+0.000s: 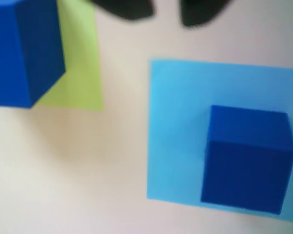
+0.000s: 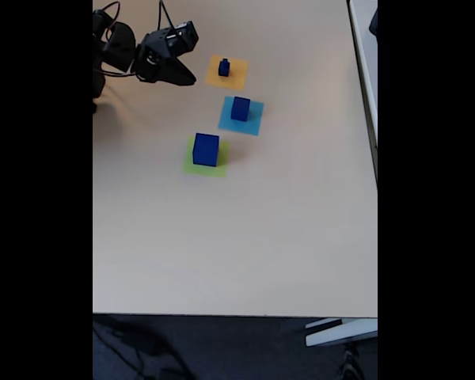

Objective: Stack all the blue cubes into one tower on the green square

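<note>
1. Three blue cubes on the tabletop (image 2: 245,237), each on its own flat patch, well apart from one another: large cube (image 2: 206,150) on the green square (image 2: 191,166), medium cube (image 2: 240,108) on a light-blue patch (image 2: 253,125), small cube (image 2: 223,68) on an orange patch (image 2: 239,77).
2. No tower yet; base already in place on green, two cubes left to stack.
3. Gripper (image 2: 186,79) aloft at upper left of the fixed view, clear of every cube; fingers (image 1: 132,12) spread with bare tabletop between them in the wrist view, holding nothing.
4. Likely stiff, light, solid blocks with flat matte faces: probably easy to pinch, not fragile, little risk of crushing.
5. Best hold, as a guess: two opposite side faces of the medium cube (image 1: 246,158), square-on and near mid-height, leaving the underside free for setting down.
6. Risk: a corner-wise pinch could twist the cube; a skewed release might leave it off-centre on the large cube (image 1: 19,53).
</note>
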{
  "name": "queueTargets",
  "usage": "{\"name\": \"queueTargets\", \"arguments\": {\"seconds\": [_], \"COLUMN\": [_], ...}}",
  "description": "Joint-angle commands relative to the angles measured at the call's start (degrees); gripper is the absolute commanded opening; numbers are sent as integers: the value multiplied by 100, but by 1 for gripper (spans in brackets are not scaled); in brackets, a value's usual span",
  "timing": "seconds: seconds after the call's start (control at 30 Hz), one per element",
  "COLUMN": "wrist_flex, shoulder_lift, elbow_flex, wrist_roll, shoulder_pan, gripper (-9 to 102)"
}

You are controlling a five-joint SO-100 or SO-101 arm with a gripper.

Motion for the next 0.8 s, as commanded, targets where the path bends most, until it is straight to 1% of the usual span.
{"name": "queueTargets", "arguments": {"seconds": [0.0,0.1,0.23,0.4,0.6,0.77], "wrist_flex": [176,466,519,703,729,1538], "shoulder_lift": [-536,-1178,-2004,-2997,-4166,-4975], "elbow_flex": [-914,-1600,-2285,-3234,-4236,-5335], "wrist_roll": [0,97,255,246,202,202], "shoulder_pan": [44,35,-53,-229,-457,-712], "gripper": [0,0,0,0,0,0]}}
